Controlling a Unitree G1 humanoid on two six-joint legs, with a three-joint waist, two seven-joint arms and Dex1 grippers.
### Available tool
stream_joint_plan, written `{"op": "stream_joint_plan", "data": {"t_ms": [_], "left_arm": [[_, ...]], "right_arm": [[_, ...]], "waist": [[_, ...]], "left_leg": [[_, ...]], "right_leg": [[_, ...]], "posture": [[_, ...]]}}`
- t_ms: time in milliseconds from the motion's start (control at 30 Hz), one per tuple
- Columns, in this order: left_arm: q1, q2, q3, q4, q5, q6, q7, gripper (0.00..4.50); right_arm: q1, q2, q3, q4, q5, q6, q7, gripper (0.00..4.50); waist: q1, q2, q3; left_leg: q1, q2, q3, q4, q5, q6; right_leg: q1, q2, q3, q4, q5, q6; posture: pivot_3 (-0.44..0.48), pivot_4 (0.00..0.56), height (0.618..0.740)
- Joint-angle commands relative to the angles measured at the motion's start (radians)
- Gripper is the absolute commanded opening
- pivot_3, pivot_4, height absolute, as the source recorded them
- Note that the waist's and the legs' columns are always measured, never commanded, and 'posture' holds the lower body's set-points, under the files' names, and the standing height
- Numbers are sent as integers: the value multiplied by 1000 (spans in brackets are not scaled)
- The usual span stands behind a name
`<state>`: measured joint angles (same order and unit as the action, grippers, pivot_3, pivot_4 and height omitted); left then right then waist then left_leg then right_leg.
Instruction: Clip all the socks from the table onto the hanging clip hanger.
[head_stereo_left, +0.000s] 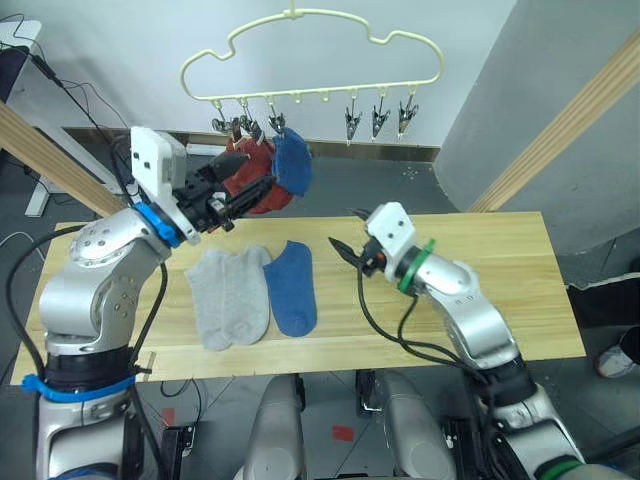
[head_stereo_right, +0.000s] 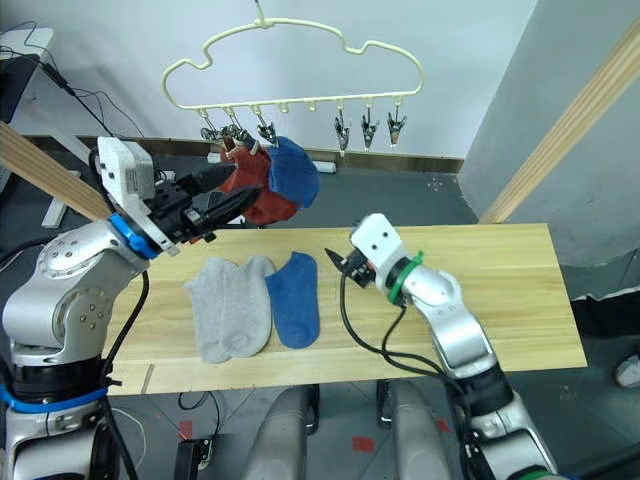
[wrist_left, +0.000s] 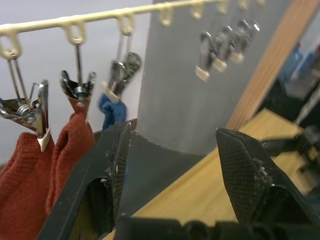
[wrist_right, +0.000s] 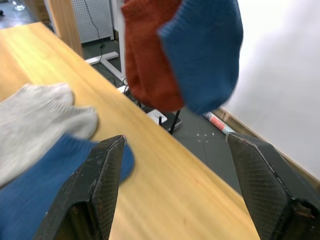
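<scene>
Left eye view: the pale yellow clip hanger (head_stereo_left: 310, 55) hangs above the far edge of the bench (head_stereo_left: 500, 290). Two rust red socks (head_stereo_left: 250, 180) and one blue sock (head_stereo_left: 292, 165) hang from its leftmost clips. The left gripper (head_stereo_left: 245, 195) is raised just in front of the red socks, jaws apart. On the bench lie two light grey socks (head_stereo_left: 230, 295) side by side, with a second blue sock (head_stereo_left: 293, 288) touching their right edge. The right gripper (head_stereo_left: 345, 255) hovers low over the bench just right of that blue sock, jaws apart.

Left wrist view: the two black fingers (wrist_left: 250, 175) stand partly apart and empty, below metal clips (wrist_left: 77, 90) that pinch red fabric.

Right wrist view: the fingers (wrist_right: 100, 185) are spread wide over the bench, empty, pointing toward the lying blue sock and the hanging socks
</scene>
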<state>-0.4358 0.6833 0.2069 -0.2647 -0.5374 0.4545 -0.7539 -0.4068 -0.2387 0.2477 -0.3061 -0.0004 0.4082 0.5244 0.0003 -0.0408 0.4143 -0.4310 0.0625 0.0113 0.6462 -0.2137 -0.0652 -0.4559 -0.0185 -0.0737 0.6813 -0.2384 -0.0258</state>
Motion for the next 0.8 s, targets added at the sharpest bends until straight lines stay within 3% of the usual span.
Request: {"op": "stream_joint_plan", "data": {"t_ms": [33,167,300,600,767,800], "left_arm": [[88,36,-11,-73,45,-136,-101,2949],[175,41,32,-115,22,-142,-103,2949],[187,13,79,-130,-12,-117,-45,2949],[173,49,83,-120,-44,-130,-110,2949],[122,60,66,-72,-25,-144,-130,2949],[110,60,62,-63,-24,-146,-134,2949]], "right_arm": [[45,-49,-68,-218,60,91,16,3378],[4,-86,-138,-305,105,189,0,3378],[-91,-41,-142,-284,104,267,-74,3378],[-176,35,-111,-182,86,234,-163,3378],[-210,71,-100,-126,78,227,-208,2241],[-222,76,-97,-111,73,224,-216,2241]], "waist": [[0,0,0],[1,0,0],[2,0,0],[7,0,0],[10,0,0],[10,0,0]], "left_leg": [[0,1,0,0,0,0],[1,0,1,0,0,0],[1,0,0,0,0,3],[0,0,0,-1,3,-1],[0,0,-1,-1,3,-1],[0,0,0,0,3,-1]], "right_leg": [[0,0,1,0,0,0],[0,0,2,0,0,0],[0,1,0,0,0,1],[0,0,1,-1,0,1],[0,1,0,-1,0,1],[0,1,0,-1,0,1]], "posture": [[1,395,740],[6,389,740],[18,379,740],[43,368,740],[37,367,740],[31,366,740]]}}
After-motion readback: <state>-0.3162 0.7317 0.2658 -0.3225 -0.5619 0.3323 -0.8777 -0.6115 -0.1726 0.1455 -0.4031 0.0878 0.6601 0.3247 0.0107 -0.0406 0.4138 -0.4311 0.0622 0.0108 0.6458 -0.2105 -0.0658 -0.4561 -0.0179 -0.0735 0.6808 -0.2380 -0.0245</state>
